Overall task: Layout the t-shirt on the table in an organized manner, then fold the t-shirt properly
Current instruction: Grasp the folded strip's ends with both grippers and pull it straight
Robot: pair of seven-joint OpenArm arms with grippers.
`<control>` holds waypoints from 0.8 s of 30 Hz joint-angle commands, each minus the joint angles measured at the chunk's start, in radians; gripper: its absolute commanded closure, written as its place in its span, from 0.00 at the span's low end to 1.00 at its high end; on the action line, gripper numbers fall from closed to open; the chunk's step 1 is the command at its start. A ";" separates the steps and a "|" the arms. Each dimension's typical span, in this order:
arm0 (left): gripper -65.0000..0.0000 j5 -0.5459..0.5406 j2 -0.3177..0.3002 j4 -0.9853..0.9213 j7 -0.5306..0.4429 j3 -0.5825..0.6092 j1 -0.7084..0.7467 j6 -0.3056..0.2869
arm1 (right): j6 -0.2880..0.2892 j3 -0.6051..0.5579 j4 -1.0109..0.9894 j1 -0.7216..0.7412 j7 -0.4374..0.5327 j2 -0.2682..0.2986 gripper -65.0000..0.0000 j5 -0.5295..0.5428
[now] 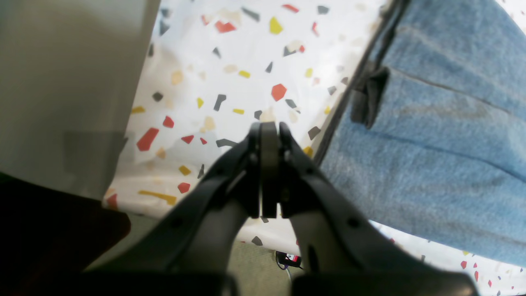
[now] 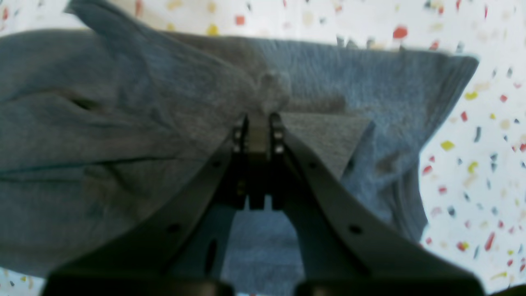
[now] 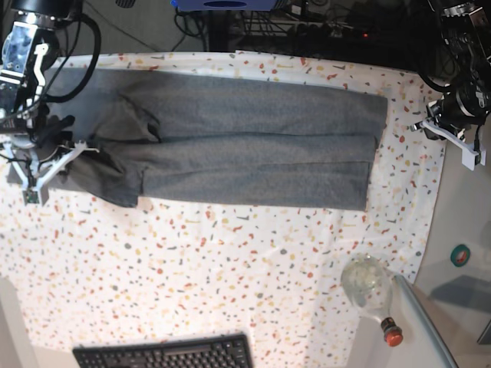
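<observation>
Fabric fills most of the right wrist view: the t-shirt (image 2: 123, 135) lies under the right hand (image 2: 258, 119), grey and soft, with several creases and one thick fold that runs to the upper left. The two fingers of this hand are pressed together, and a small bunch of the cloth rises just at their tips, so the hand seems to pinch the t-shirt there. The speckled table (image 2: 485, 164) shows along the right side and along the top edge. In the left wrist view, the left hand (image 1: 269, 127) has its fingers pressed together with nothing between them, and it hangs over a bare part of the table (image 1: 230, 74). The t-shirt (image 1: 431, 135) lies to the right of this hand, apart from it, with a dark edge and a small dark loop on that edge. A pale blurred surface covers the left part of this view. In the base view, the t-shirt (image 3: 253, 146) is spread as a long band across the far half of the table (image 3: 230, 253), smooth at the right end and bunched at the left end. The right hand (image 3: 57, 157) is at this bunched end, on the cloth. The left hand (image 3: 445, 126) is at the right edge of the table, well apart from the t-shirt. A keyboard (image 3: 165, 354) lies at the near edge, and a clear bottle (image 3: 372, 295) with a red cap lies near the right corner.
</observation>
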 commanded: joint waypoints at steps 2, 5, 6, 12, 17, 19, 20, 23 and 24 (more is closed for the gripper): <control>1.00 -0.003 -0.018 0.015 -0.012 -0.007 -0.007 -0.005 | 0.001 0.003 0.047 -0.035 0.015 -0.013 1.00 0.009; 1.00 -0.003 -0.018 0.015 -0.012 -0.007 -0.015 -0.005 | 0.001 0.003 0.072 -0.088 0.015 -0.045 1.00 0.010; 1.00 -0.003 -0.018 0.015 -0.012 -0.007 -0.015 -0.005 | 0.001 0.001 0.075 -0.106 0.015 -0.058 1.00 0.010; 1.00 -0.003 -0.018 0.015 -0.012 -0.007 -0.015 -0.013 | 0.001 0.003 0.052 -0.149 0.021 -0.113 1.00 0.010; 1.00 -0.003 -0.018 0.015 -0.012 -0.007 -0.016 -0.013 | 0.001 -0.005 0.046 -0.143 0.015 -0.118 1.00 0.010; 1.00 -0.003 -0.018 0.015 -0.012 -0.007 -0.016 -0.013 | 0.001 -0.005 0.049 -0.144 0.014 -0.119 1.00 0.010; 1.00 -0.003 -0.018 0.015 -0.012 -0.007 -0.016 -0.013 | 0.001 -0.005 0.053 -0.144 0.014 -0.119 1.00 0.010; 1.00 -0.003 -0.018 0.015 -0.012 -0.007 -0.016 -0.013 | 0.001 -0.005 0.058 -0.138 0.014 -0.119 0.92 0.010; 1.00 -0.003 -0.018 0.015 -0.012 -0.007 -0.016 -0.013 | 0.001 -0.005 0.055 -0.129 0.014 -0.116 0.82 0.009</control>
